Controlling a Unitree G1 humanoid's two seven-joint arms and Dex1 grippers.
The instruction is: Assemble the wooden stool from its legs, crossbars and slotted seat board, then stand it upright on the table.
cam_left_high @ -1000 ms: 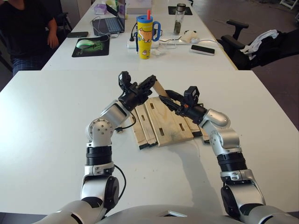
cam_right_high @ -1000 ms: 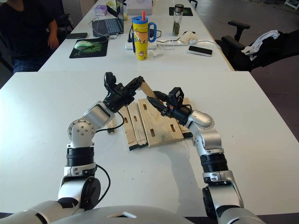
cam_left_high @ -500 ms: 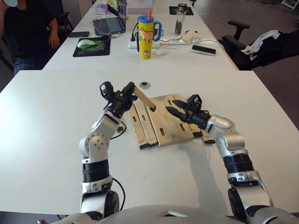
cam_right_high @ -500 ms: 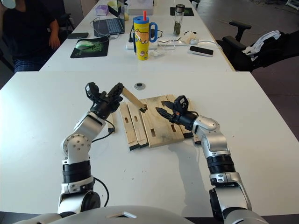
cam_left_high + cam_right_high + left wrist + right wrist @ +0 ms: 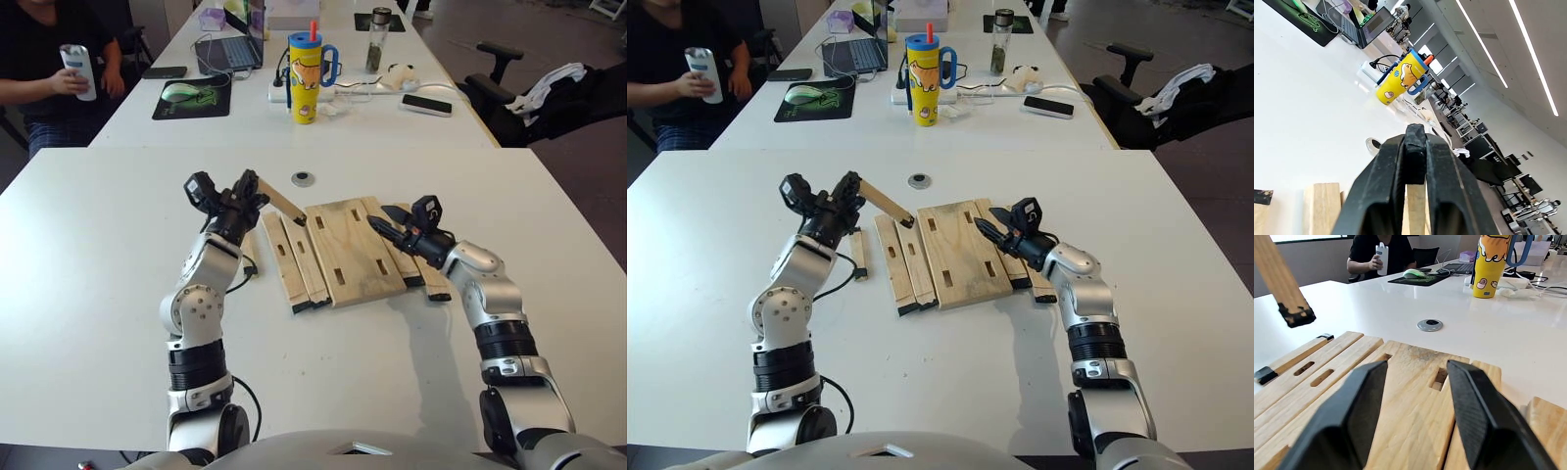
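My left gripper [image 5: 242,189] is shut on one end of a wooden crossbar [image 5: 279,203], held slanting above the table to the left of the seat board. The crossbar's black tip [image 5: 1296,315] hangs just above the slats. The slotted seat board [image 5: 350,253] lies flat at the table's middle, with two slotted legs [image 5: 297,264] flat against its left edge. More wooden pieces [image 5: 428,277] lie along its right edge. My right gripper [image 5: 385,231] is open, low over the board's right side, with nothing between its fingers [image 5: 1355,407]. A thin crossbar [image 5: 859,255] lies under my left forearm.
A round cable grommet [image 5: 304,178] sits in the tabletop behind the board. On the far table stand a yellow mug [image 5: 305,76], a laptop [image 5: 230,49], a bottle [image 5: 376,39] and a phone [image 5: 425,104]. Bare white tabletop lies left, right and in front.
My left gripper has carried the crossbar leftward and back, away from the right gripper. My right gripper has drawn back to the right across the seat board.
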